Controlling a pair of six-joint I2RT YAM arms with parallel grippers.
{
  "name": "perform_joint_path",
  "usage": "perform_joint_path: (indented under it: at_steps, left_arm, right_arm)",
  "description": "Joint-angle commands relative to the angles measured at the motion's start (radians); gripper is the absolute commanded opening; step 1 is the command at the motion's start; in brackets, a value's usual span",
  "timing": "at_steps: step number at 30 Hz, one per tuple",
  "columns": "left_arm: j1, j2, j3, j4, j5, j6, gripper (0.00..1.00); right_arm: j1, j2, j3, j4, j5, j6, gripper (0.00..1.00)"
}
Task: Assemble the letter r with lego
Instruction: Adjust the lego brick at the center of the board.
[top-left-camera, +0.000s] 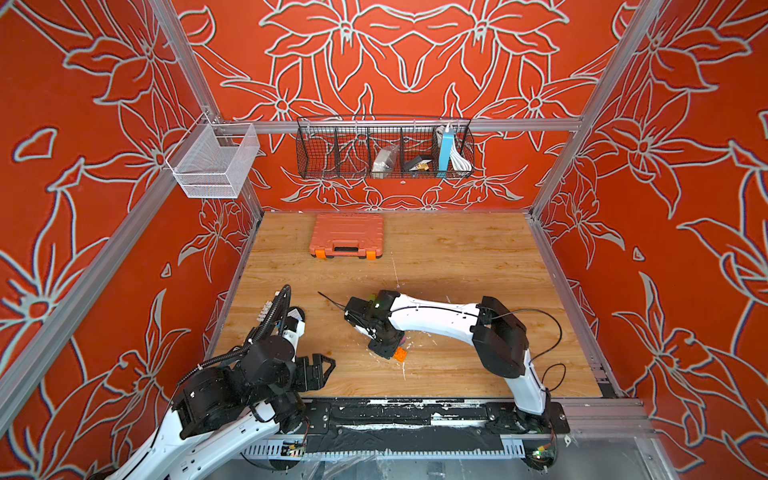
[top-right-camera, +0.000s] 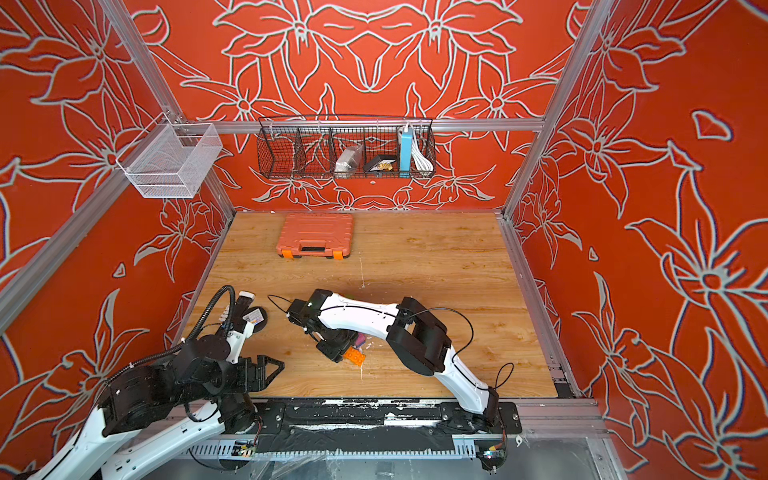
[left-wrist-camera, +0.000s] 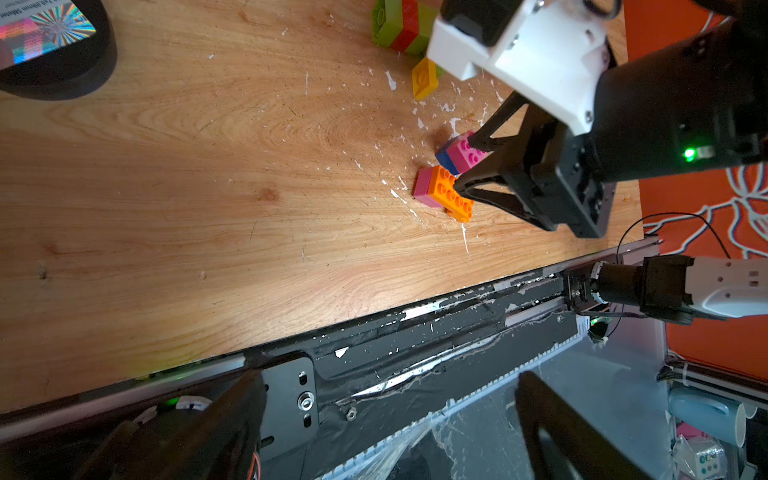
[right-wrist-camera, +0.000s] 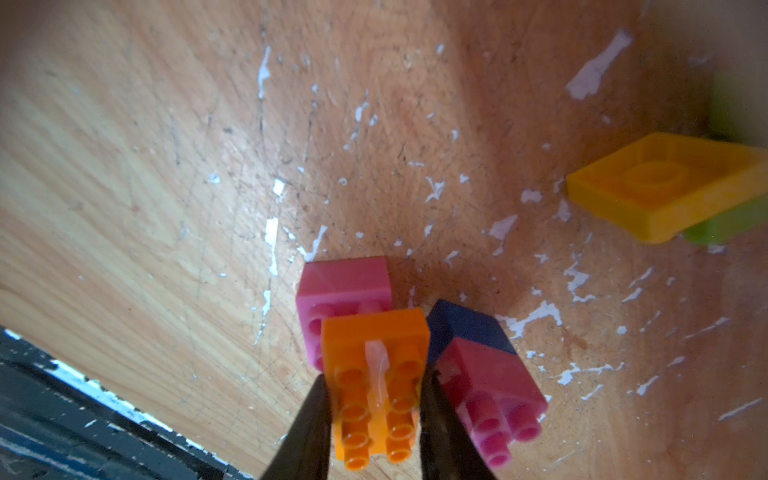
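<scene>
1. Right now the right jaws are clamped on the long sides of the long orange brick (right-wrist-camera: 374, 328). One end of it sits over a square pink brick (right-wrist-camera: 345, 278) on the surface (left-wrist-camera: 208, 166). I can't tell if the studs are pushed home or it's only resting on top.
2. Just beside that is a pink-on-blue pair (right-wrist-camera: 490, 374) that looks already clicked together, pink on top.
3. A bit further off there's a green-and-red stack (left-wrist-camera: 401, 27) with a yellow brick (left-wrist-camera: 424, 79) tipped up next to it. The right arm hides part of that pile, so I can't count every piece.
4. The left jaws are spread wide with nothing in them. They hang over the near edge of the surface, well apart from all the bricks.
5. My read is maybe halfway. A few small chunks are built, but nothing reads as an r yet.
6. What's left, I reckon:
   - press the orange one down properly
   - join the chunks into one upright stem
   - add the short arm sticking out near the top
</scene>
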Motion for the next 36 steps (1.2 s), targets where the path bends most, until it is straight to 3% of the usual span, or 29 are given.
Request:
perform_joint_path:
  at_steps: [1, 36]
  left_arm:
    - [0.004, 0.012, -0.011, -0.012, 0.002, 0.007, 0.92]
    - [0.004, 0.012, -0.016, -0.004, 0.008, 0.008, 0.92]
  right_arm:
    - [0.010, -0.015, -0.018, -0.001, 0.028, 0.007, 0.00]
    - [0.028, 0.073, 0.054, -0.086, 0.023, -0.021, 0.00]
